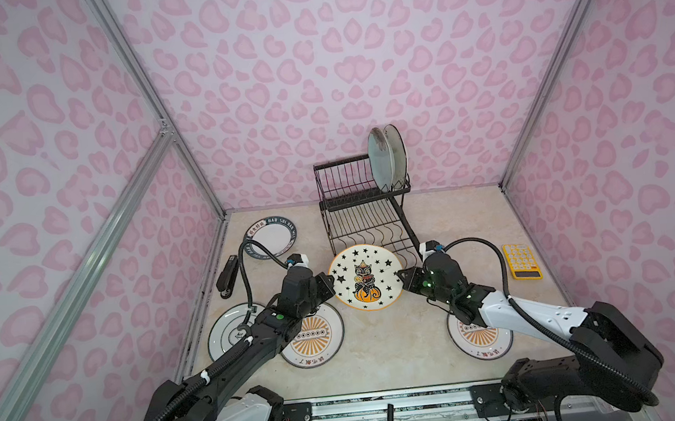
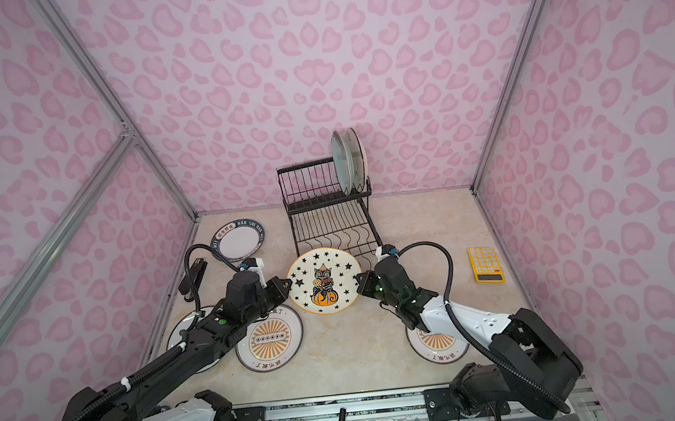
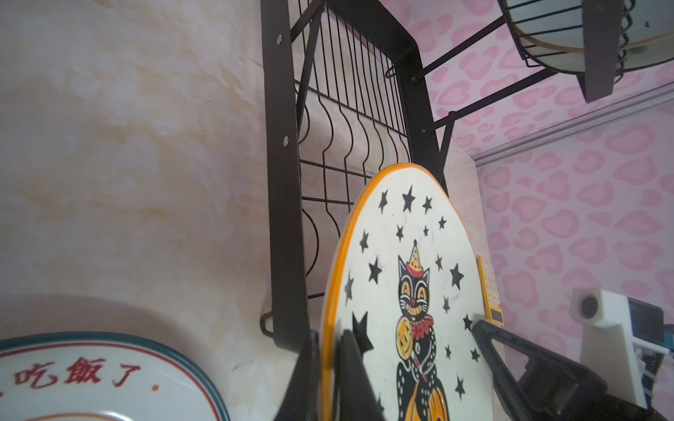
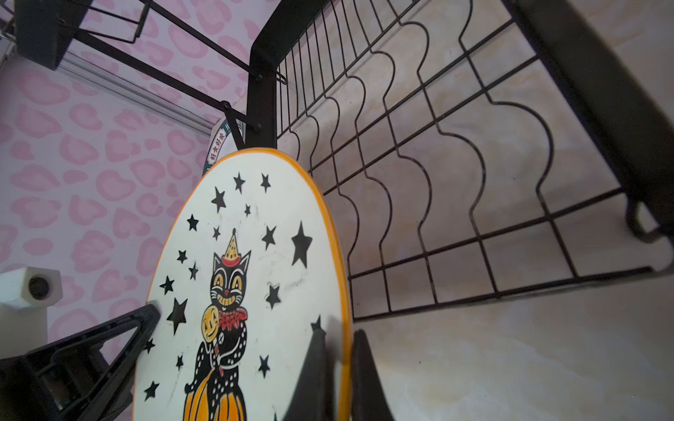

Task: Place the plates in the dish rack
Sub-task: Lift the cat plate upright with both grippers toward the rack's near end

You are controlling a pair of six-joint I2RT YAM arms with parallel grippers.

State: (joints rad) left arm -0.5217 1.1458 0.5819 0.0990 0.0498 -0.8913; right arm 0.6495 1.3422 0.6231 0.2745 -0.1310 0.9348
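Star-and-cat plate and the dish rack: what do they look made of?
Star-and-cat plate: probably glazed ceramic, smooth off-white face with a soft sheen, painted orange rim, faint grey scuff marks.
Dish rack: seemingly metal, thin bent wires on flat bars screwed together, matte black coating, paint or powder unclear.

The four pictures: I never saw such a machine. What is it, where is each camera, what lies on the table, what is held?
Two robot arms stand at a beige table. Two pictures look down from above; two come from the wrists. The left gripper and right gripper, both shut, hold a round white star-and-cat plate by opposite edges before the black wire dish rack, where two pale plates stand. Four more plates, a yellow calculator and a black stapler lie flat.
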